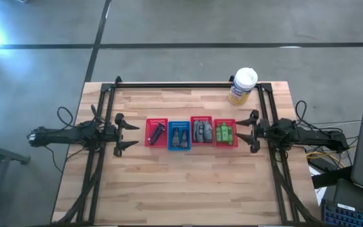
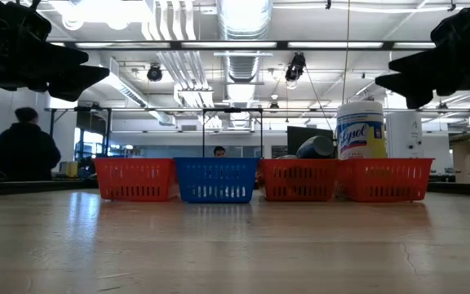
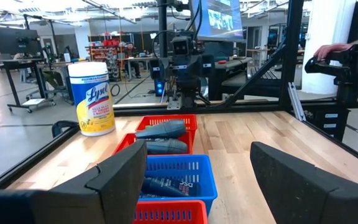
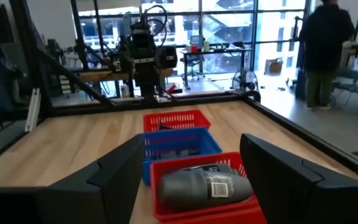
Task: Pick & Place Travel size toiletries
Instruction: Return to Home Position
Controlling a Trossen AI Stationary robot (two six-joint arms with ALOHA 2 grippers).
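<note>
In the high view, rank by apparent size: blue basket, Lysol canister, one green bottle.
Largest: Lysol canister; it stands taller, nearer the camera. Next: blue basket.
Smallest: green bottle.

A big open robotics lab: exposed ceiling ducts [image 2: 237, 61], workbenches [image 3: 27, 65] and a screen [image 3: 219, 17] beyond the wooden table [image 2: 235, 245].

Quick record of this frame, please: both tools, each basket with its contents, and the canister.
left tool: open, empty, at the row's left end
right tool: open, empty, at the row's right end
basket 1: red, dark razors
basket 2: blue, small dark bottles
basket 3: red, grey bottles
basket 4: red, green bottles
canister: upright, behind basket 4, outside all baskets
</note>
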